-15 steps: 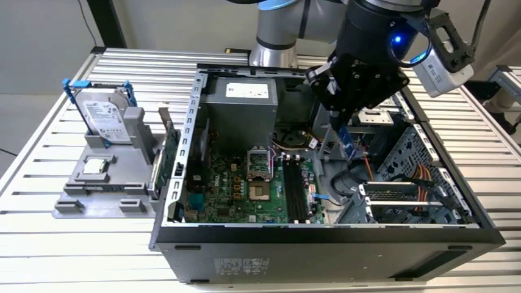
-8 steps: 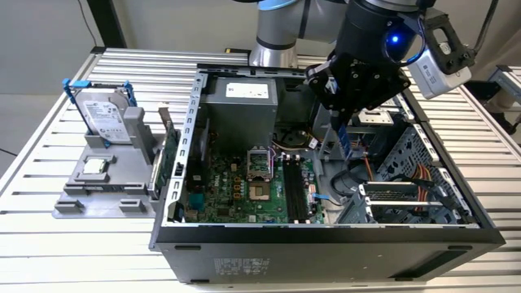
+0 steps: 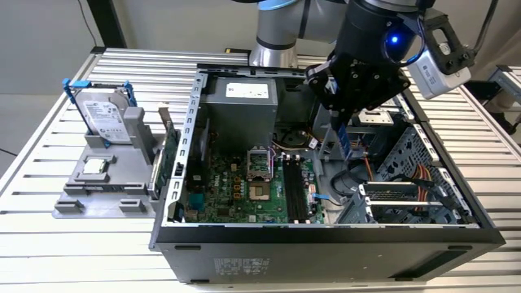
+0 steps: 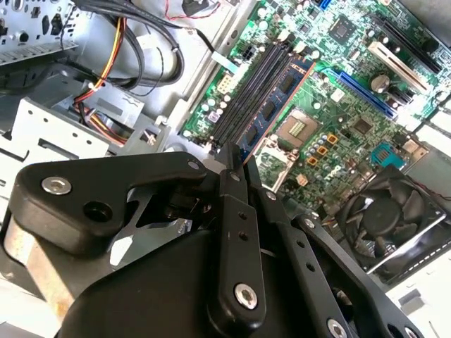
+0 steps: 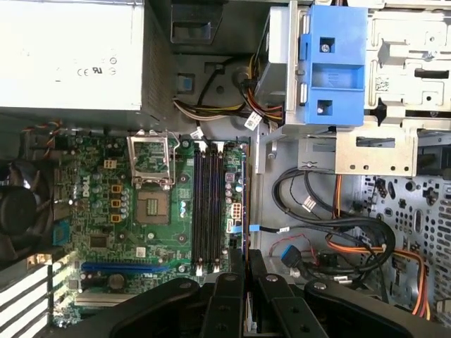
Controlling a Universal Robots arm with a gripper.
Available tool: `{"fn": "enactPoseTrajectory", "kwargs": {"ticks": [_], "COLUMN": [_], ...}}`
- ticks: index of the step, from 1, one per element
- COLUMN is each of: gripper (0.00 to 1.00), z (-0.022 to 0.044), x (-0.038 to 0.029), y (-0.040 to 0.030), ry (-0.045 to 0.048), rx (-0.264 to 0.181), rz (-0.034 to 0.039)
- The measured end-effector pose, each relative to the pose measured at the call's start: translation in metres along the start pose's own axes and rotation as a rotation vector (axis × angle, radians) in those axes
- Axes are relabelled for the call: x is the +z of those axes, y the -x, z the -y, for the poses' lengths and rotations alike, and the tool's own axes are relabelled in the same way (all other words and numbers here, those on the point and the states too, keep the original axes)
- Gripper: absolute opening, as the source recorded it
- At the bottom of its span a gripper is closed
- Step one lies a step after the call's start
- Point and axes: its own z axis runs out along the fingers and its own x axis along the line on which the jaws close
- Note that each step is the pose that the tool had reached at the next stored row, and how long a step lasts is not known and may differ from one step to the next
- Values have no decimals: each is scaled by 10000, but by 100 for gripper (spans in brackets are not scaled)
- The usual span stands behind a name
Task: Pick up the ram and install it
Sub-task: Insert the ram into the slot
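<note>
The black two-fingered tool [image 3: 340,121] is clamped on the ram [image 3: 348,141], a thin, long, dark bluish circuit-board stick with small dark chips along its face. In the exterior view the stick hangs on edge below the fingertips, inside the open case and above its floor. In the second wrist view the stick [image 4: 275,105] reaches out from between the closed fingers [image 4: 231,184] and runs alongside the row of long black memory slots [image 4: 243,95]. In the first wrist view the tool [image 5: 245,259] sits near one end of those slots [image 5: 208,204], slightly off to the side with the loose cables.

The slots sit on the green motherboard [image 3: 236,189], which lies flat in the dark metal tower case [image 3: 326,250] resting on its side on the slatted aluminium worktop [image 3: 82,244].

The pick-up looks done: the stick is off its holder and carried in the grip. The install is not yet done, since all the slots appear empty. The stick seems to hang clear above them, though the angle makes the gap hard to judge.
</note>
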Motion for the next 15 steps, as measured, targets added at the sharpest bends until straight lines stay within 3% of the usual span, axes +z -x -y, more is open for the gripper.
{"fn": "enactPoseTrajectory", "kwargs": {"ticks": [15], "gripper": [0], "z": [-1], "x": [39], "y": [-1], "ry": [-1], "rx": [0], "rz": [0]}}
